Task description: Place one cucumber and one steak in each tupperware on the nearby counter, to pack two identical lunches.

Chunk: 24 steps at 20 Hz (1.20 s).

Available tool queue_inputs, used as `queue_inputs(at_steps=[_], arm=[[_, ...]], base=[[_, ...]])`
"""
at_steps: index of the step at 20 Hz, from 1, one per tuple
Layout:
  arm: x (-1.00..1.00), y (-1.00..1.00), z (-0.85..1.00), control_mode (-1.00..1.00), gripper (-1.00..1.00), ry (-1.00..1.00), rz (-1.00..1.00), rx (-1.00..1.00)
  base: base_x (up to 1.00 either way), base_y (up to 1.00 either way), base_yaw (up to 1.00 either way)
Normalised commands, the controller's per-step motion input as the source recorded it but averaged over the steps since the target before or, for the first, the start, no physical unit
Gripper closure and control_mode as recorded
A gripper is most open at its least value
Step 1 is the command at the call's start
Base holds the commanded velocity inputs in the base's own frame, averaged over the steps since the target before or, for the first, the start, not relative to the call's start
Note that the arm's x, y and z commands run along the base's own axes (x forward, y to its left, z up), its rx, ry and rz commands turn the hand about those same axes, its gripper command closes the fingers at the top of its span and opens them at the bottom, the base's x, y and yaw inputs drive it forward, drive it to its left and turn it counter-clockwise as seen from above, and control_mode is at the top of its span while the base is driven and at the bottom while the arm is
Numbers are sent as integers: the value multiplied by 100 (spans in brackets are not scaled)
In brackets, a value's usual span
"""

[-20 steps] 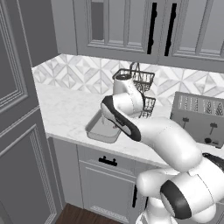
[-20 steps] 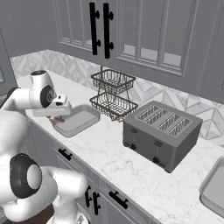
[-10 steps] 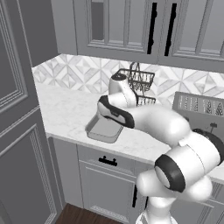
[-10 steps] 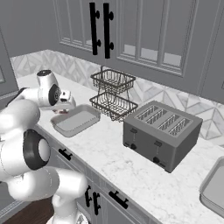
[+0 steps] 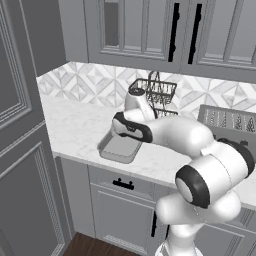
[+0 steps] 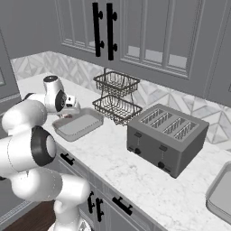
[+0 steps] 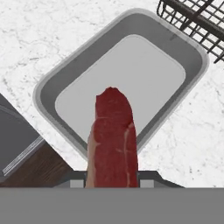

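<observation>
My pincer (image 7: 112,181) is clenched on the steak (image 7: 112,140) — red slab with a pale fat streak, hanging out past my fingertips over the tupperware (image 7: 52,89); the meat is above the tray, I cannot tell if it touches the floor of it. The tupperware is a grey rounded-rectangle container with a lighter flat bottom, sitting on the counter (image 7: 39,39), close to the near edge; its inside is bare apart from the steak hovering over it.

Left base view: my arm folds over the tupperware (image 5: 118,149), which lies on the counter (image 5: 75,125) above a grey drawer with a black handle (image 5: 122,184); wire basket rack (image 5: 155,92) just behind, against the tiled wall.

Right base view: same tupperware (image 6: 77,126) left of the two-tier rack (image 6: 116,97); a bit of red shows under my wrist at the tray's far-left rim — the steak (image 6: 66,116); toaster (image 6: 167,137) sits to the right of the rack; a second grey tupperware (image 6: 221,194) sits at the far right end of the counter (image 6: 135,176), well apart from the first.
</observation>
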Motion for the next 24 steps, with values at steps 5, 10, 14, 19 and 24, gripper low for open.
queue_inputs(at_steps=[5, 10, 14, 19, 24], arm=[[0, 0, -67, -100, 100, -6, 0, -1], [6, 0, -44, -100, 100, -11, 0, 0], [56, 0, 28, -100, 100, 1, 0, 0], [80, 0, 9, -100, 100, 1, 0, 0], [20, 0, -10, -100, 100, 0, 0, 0]], base=[[0, 0, 0], [0, 0, 0], [0, 0, 0], [0, 0, 0], [0, 0, 0]])
